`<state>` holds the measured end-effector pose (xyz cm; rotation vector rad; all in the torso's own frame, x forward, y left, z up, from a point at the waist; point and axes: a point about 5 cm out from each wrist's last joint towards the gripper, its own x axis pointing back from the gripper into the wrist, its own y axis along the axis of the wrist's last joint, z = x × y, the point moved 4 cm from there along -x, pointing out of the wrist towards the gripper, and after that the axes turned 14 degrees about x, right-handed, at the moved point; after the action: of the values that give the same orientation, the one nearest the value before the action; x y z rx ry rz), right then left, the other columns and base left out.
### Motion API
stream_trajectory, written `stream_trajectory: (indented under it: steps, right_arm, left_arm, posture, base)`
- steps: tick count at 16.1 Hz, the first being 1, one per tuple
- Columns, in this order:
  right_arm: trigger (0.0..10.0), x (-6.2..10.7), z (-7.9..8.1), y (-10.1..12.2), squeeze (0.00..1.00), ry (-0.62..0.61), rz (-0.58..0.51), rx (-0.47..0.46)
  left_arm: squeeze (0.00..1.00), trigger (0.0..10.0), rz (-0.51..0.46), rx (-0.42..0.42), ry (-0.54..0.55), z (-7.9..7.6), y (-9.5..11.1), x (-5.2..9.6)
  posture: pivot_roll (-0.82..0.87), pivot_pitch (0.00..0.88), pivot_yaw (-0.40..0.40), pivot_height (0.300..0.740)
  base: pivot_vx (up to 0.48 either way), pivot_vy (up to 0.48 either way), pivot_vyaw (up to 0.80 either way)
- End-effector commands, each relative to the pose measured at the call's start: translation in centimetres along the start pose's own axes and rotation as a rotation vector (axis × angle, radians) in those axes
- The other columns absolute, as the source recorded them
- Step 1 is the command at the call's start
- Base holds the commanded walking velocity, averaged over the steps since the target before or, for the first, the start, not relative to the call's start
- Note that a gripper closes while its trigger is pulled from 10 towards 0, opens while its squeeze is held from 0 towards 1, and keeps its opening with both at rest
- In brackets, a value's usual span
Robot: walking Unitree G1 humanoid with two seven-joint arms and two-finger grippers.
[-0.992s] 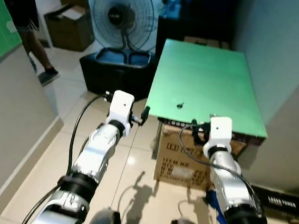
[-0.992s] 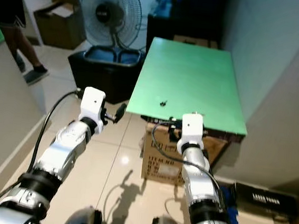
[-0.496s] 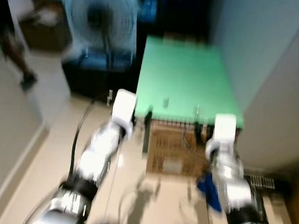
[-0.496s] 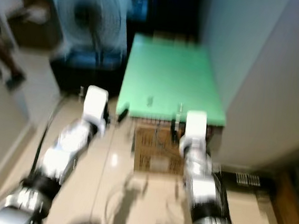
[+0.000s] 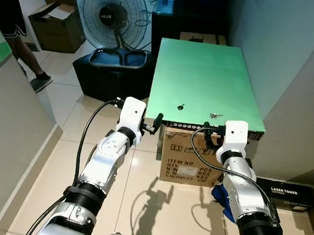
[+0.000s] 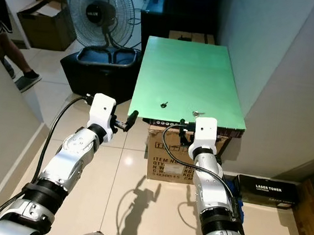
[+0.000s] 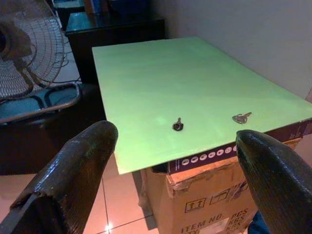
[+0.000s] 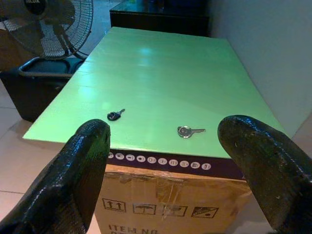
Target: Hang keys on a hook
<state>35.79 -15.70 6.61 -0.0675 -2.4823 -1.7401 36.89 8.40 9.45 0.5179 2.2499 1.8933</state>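
Two keys lie near the front edge of a green board that rests on a cardboard box. One is a black-headed key, also the black-headed key. To its right is a silver key, also the silver key. My left gripper is open just off the board's front left corner. My right gripper is open at the front edge, just below the silver key. Both grippers hold nothing.
A standing fan and a black tub stand left of the board. A person's legs and an open cardboard box are at the far left. A wall runs close on the right, with a black carton on the floor.
The whole picture blurred and shifted as I moved; the board now sits slightly more central. The silver key has come into view. Both grippers remain open.
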Motion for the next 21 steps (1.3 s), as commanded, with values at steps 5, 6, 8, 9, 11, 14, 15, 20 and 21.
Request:
stream_trajectory:
  steps: [5,6,8,9,11,14,15,20,21]
  right_arm:
    - [10.0,-0.28,0.79,0.27,0.00,0.026,-0.002,0.014]
    - [10.0,-0.31,0.79,0.31,0.00,0.024,-0.002,0.012]
    - [10.0,-0.33,0.86,0.37,0.00,0.024,-0.003,0.012]
    - [10.0,-0.32,0.89,0.39,0.00,0.025,-0.004,0.011]
    - [10.0,-0.25,0.95,0.33,0.00,0.026,-0.003,0.010]
    - [10.0,-0.06,0.77,-0.17,0.00,0.016,0.018,0.021]
    - [10.0,-0.04,0.74,-0.26,0.00,0.014,0.022,0.024]
    - [10.0,0.08,0.32,0.18,0.00,-0.003,-0.008,0.011]
    - [10.0,0.10,0.25,0.27,0.00,-0.005,-0.012,0.018]
  left_arm:
    - [0.00,10.0,-0.020,-0.018,0.005,0.39,0.53,0.12]
    - [0.00,10.0,-0.020,-0.023,0.001,0.27,0.56,0.07]
    - [0.00,10.0,-0.017,-0.029,-0.006,0.14,0.57,-0.06]
    - [0.00,10.0,-0.016,-0.031,-0.008,0.07,0.61,-0.13]
    - [0.00,10.0,-0.009,-0.044,-0.010,-0.03,0.63,-0.31]
    - [0.00,10.0,-0.018,-0.041,0.000,-0.10,0.91,-0.60]
    - [0.00,10.0,-0.017,-0.046,0.001,-0.10,0.92,-0.63]
    - [0.00,10.0,-0.014,-0.070,-0.004,-0.23,0.71,-0.61]
    - [0.00,10.0,-0.014,-0.078,-0.007,-0.27,0.67,-0.53]
  posture:
    - [-0.07,0.000,0.035,0.740]
    - [-0.07,0.000,0.036,0.740]
    - [-0.08,0.000,0.042,0.740]
    - [-0.08,0.000,0.043,0.740]
    - [-0.09,0.000,0.048,0.740]
    - [-0.10,0.000,0.055,0.740]
    - [-0.10,0.000,0.055,0.740]
    - [-0.10,0.000,0.054,0.740]
    - [-0.10,0.000,0.053,0.740]
  base:
    - [0.000,-0.366,0.00]
    - [0.000,-0.480,0.00]
    - [0.000,-0.480,0.00]
    - [0.000,-0.480,0.00]
    - [0.000,-0.480,0.00]
    - [0.000,-0.160,0.00]
    - [0.000,0.000,0.00]
    - [0.000,0.000,-0.12]
    - [0.000,0.000,-0.58]
